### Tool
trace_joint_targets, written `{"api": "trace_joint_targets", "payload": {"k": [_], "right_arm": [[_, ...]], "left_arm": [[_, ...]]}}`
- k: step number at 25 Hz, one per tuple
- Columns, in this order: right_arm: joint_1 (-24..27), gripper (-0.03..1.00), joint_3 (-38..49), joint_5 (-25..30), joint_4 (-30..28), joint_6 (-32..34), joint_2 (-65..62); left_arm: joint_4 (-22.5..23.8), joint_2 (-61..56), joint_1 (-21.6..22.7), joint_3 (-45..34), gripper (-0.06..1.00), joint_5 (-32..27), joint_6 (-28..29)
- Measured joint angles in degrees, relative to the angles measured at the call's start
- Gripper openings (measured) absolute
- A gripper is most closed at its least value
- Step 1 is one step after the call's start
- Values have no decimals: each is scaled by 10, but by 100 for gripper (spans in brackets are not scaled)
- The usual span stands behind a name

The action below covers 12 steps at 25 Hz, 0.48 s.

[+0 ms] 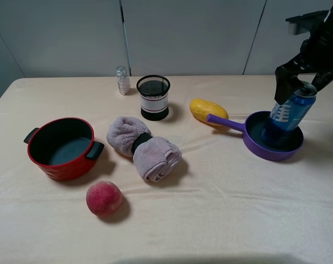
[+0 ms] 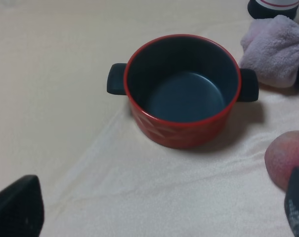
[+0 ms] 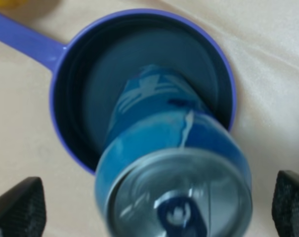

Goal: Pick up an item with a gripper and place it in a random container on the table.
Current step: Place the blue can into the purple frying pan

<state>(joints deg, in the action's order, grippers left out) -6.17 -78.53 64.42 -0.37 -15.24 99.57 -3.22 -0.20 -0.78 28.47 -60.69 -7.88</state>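
The blue drink can (image 1: 290, 113) stands a little tilted inside the purple frying pan (image 1: 265, 154) at the right of the cream table (image 1: 210, 231). My right gripper (image 1: 299, 87) is just above the can's silver top, open, with a finger on each side. In the right wrist view the can (image 3: 174, 163) fills the middle over the pan (image 3: 139, 15), and the right gripper (image 3: 156, 205) has its fingertips (image 3: 21, 207) far apart, clear of the can. My left gripper (image 2: 157, 205) is open and empty above the cloth near the red pot.
A red two-handled pot (image 1: 61, 147) (image 2: 181, 89) sits at the left with a peach (image 1: 104, 198) in front of it. A rolled lilac towel (image 1: 144, 147) lies mid-table. A black mesh cup (image 1: 153, 97), a small shaker bottle (image 1: 122, 80) and a yellow object (image 1: 208, 110) stand farther back.
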Motion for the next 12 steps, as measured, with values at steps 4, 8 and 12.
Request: {"api": "trace_joint_targets", "payload": {"k": [4, 8, 12], "right_arm": [[0, 69, 0, 16, 4, 1, -34], [0, 69, 0, 40, -2, 17, -68], [0, 69, 0, 51, -12, 35, -96]], "left_arm": [[0, 0, 0, 0, 99, 0, 0], [0, 0, 0, 0, 99, 0, 0], [0, 0, 0, 0, 99, 0, 0]]}}
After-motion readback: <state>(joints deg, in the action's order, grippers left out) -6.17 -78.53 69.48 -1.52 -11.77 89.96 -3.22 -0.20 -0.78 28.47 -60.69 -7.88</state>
